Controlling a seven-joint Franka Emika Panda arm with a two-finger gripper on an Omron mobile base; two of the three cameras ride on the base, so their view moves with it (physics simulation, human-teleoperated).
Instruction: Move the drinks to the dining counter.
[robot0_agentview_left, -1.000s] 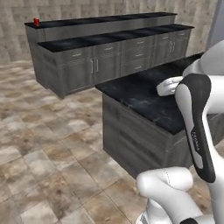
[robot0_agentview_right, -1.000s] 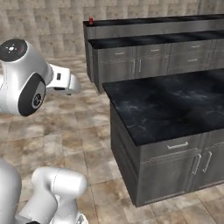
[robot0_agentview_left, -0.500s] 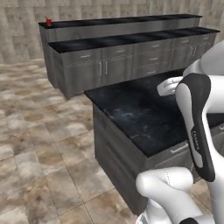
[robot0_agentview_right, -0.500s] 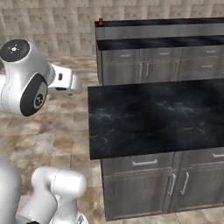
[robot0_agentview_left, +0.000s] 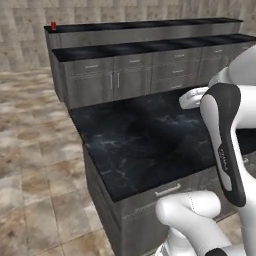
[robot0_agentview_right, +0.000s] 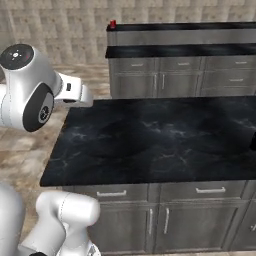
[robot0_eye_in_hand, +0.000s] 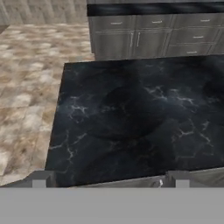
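Observation:
One red can (robot0_agentview_left: 53, 25) with a silvery top stands on the raised ledge at the left end of the dining counter (robot0_agentview_left: 145, 55). The same can (robot0_agentview_right: 113, 23) shows at the far end of that counter (robot0_agentview_right: 185, 50) in the right base view. My gripper (robot0_eye_in_hand: 109, 179) is open. Its two fingertips (robot0_eye_in_hand: 39, 178) stand wide apart with nothing between them. It hovers over the near edge of a shorter black-topped block (robot0_eye_in_hand: 131, 118), far from the can. The dining counter's grey drawers (robot0_eye_in_hand: 153, 41) run along the top of the hand view.
The shorter black stone block (robot0_agentview_left: 150, 145) with grey drawers stands between me and the dining counter, and it fills the foreground (robot0_agentview_right: 160, 140). Tiled floor (robot0_agentview_left: 30, 150) lies open to the left. A tiled wall (robot0_agentview_right: 60, 30) closes the back.
The whole picture has shifted: the base has moved, so the short block now sits squarely in front and nearer. The gripper has stayed open.

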